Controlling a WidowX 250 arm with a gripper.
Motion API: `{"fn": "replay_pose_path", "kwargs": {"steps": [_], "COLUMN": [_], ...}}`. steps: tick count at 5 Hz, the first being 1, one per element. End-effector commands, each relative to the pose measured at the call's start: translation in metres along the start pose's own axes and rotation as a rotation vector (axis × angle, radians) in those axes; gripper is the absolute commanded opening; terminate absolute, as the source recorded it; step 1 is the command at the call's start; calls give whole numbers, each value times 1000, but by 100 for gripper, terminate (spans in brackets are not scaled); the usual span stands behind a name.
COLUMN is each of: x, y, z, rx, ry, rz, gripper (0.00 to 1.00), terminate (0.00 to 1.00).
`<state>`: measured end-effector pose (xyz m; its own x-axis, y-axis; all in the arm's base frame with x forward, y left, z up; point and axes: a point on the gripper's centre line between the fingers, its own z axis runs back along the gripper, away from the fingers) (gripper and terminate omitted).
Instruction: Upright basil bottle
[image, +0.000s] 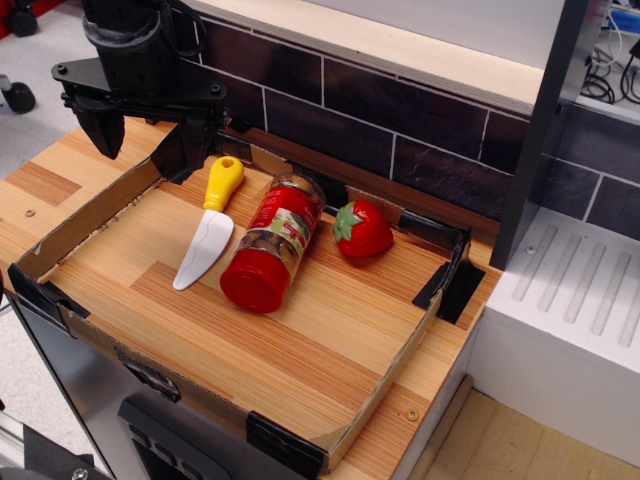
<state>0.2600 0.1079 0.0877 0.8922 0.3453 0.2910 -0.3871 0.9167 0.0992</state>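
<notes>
Nearest the lens, the basil bottle (272, 246) lies on its side on the wooden counter (300, 350) — red cap toward the front, base pointing back. Just left of it rests a yellow-handled white knife (208, 232); a toy strawberry (361, 229) sits close on its right. Low cardboard walls (90, 215) ring the area. Above the back-left corner, the gripper (150, 135) hangs with fingers (103, 130) spread wide — holding nothing.

Knife (207, 236) and strawberry (362, 229) closely flank the basil bottle (272, 256)
</notes>
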Motion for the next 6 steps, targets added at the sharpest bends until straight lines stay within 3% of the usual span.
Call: {"fn": "replay_pose_path", "kwargs": {"steps": [1, 3, 4, 6], "x": [0, -31, -45, -54], "y": [0, -33, -52, -69], "z": [0, 23, 21, -1], "rx": [0, -116, -134, -91], "ry": [0, 133, 165, 122], "rz": [0, -122, -95, -52], "gripper": [100, 100, 100, 100], "terminate": [0, 0, 0, 0]}}
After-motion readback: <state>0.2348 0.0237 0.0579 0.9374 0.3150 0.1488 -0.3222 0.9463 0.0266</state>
